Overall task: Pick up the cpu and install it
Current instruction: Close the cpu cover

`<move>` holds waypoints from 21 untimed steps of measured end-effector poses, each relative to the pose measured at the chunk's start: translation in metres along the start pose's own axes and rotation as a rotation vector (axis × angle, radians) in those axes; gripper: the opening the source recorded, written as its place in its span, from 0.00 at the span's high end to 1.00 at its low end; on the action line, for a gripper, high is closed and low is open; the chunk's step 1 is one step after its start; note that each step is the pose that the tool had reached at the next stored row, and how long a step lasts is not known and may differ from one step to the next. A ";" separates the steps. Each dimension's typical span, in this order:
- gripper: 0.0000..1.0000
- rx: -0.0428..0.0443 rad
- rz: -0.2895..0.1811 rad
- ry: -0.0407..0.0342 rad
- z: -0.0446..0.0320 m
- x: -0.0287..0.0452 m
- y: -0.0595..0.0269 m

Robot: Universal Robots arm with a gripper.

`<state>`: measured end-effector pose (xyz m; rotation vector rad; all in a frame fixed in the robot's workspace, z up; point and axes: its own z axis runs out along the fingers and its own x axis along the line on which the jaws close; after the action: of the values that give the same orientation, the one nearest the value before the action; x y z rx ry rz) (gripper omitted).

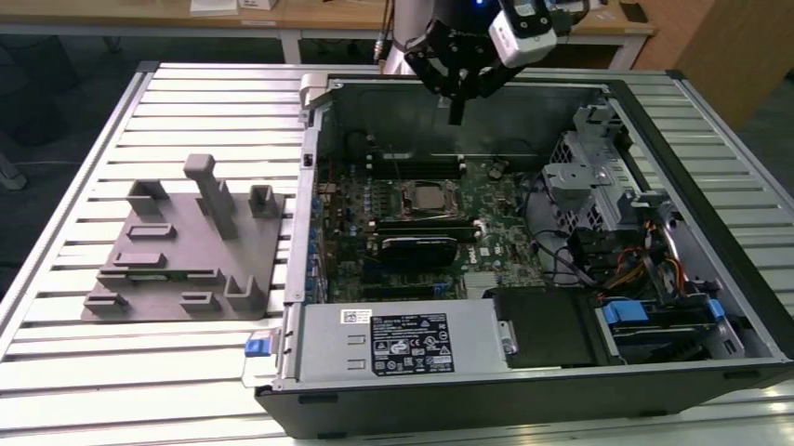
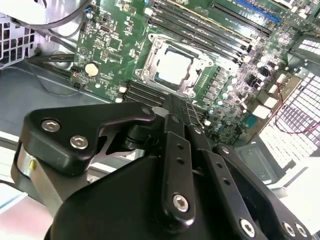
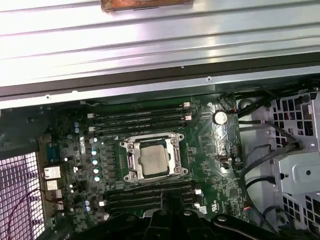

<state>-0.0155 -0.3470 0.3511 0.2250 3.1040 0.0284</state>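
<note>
The cpu (image 1: pixel 430 196) lies flat inside its metal-framed socket (image 1: pixel 406 189) on the green motherboard, silvery top facing up. It also appears in both wrist views, cpu (image 2: pixel 172 67) and cpu (image 3: pixel 153 161), seated square in the socket frame (image 3: pixel 129 160). My gripper (image 1: pixel 456 118) hangs above the open computer case near its far wall, well above the cpu and apart from it. Its black fingers (image 2: pixel 175 125) are pressed together with nothing between them. The gripper's body (image 3: pixel 165 220) sits just short of the socket in the first wrist view.
The open computer case (image 1: pixel 310 186) lies on a slatted metal table (image 1: pixel 186 102). A grey fixture (image 1: pixel 186 251) with upright posts stands at the exterior view's left. A power supply (image 1: pixel 397 339), a drive cage (image 1: pixel 596 177) and cables (image 1: pixel 620 269) crowd the case. Memory slots (image 3: pixel 145 120) flank the socket.
</note>
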 end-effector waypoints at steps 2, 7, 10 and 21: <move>0.89 0.0001 0.000 0.0000 -0.0020 -0.0001 0.0001; 0.89 0.0001 0.000 0.0000 -0.0069 -0.0002 0.0001; 0.89 0.0000 0.000 0.0000 -0.0099 -0.0003 0.0002; 0.89 0.0000 0.000 0.0000 -0.0208 -0.0006 0.0004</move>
<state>-0.0155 -0.3470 0.3719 0.2250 3.1040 0.0283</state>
